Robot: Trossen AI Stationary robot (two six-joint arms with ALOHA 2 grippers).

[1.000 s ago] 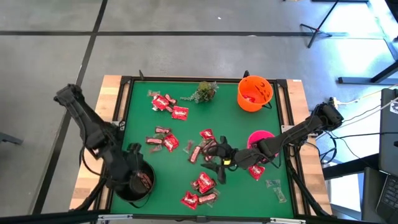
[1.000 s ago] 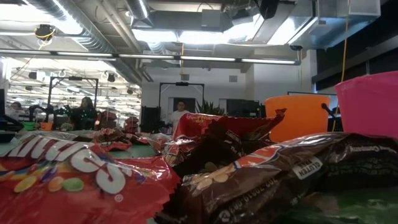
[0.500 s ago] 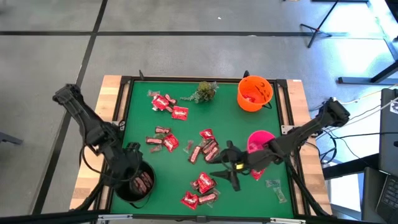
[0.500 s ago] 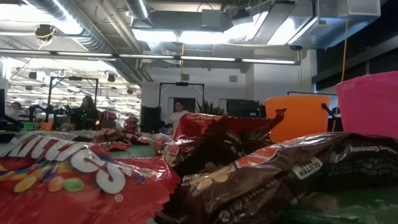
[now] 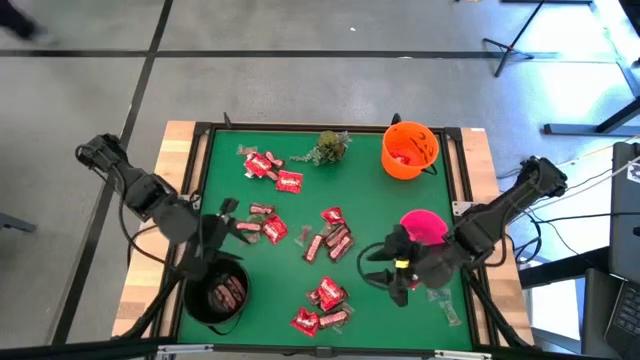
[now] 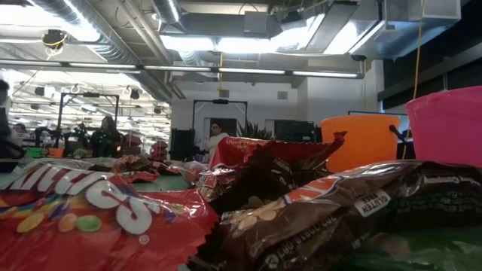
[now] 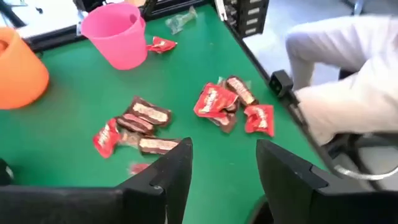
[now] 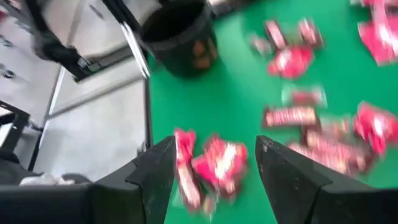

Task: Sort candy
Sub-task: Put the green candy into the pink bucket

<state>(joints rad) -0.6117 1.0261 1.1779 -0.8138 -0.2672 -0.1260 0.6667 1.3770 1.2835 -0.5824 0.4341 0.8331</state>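
Left pincer point(image 5: 222, 225) wide, empty, just above black bowl point(image 5: 216, 295) | right pincer point(image 5: 392, 272) wide, empty, across bench from bowl | candy point(image 5: 330, 240) between us

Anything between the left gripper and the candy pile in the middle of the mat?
A small group of candy. The left gripper, open and empty, hangs above the black bowl, beside the near candy. That candy lies between it and the middle pile.
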